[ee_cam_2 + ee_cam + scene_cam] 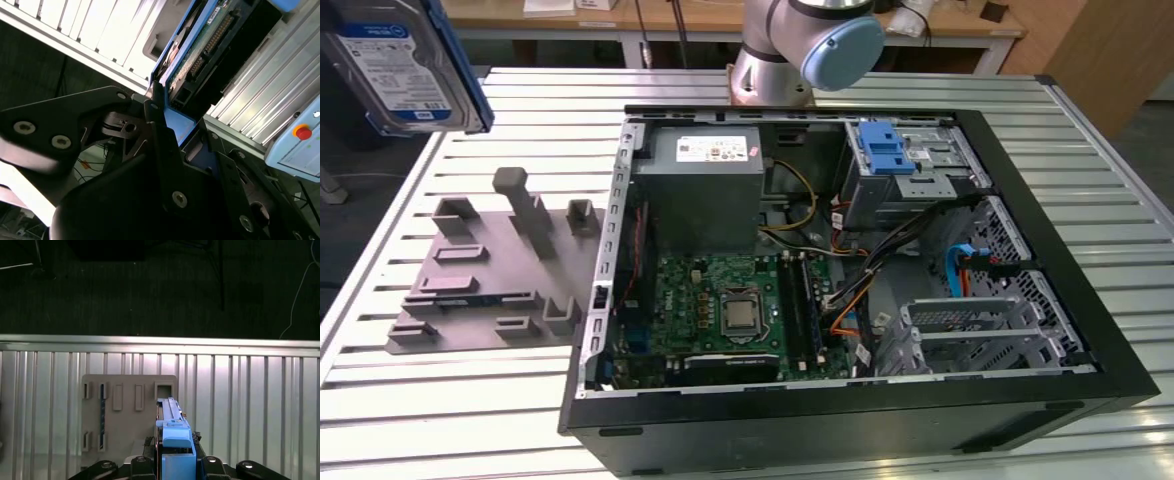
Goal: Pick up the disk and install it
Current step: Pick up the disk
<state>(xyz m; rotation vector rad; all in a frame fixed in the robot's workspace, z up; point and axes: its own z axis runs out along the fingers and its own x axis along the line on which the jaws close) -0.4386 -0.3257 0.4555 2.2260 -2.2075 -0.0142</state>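
The disk, a silver drive with a blue-and-white label and blue bracket, hangs in the air at the exterior view's upper left, above the table's corner. In the second wrist view its circuit-board side and blue edge rise from between the black fingers. My gripper is shut on the disk. The first wrist view looks down the disk's blue bracket, held edge-on by the gripper above the grey fixture plate.
An open computer case lies on the slatted metal table, with a blue-latched drive bay at its far right corner. The grey fixture plate with upright posts sits left of it. The arm's base stands behind the case. A pendant with a red button is nearby.
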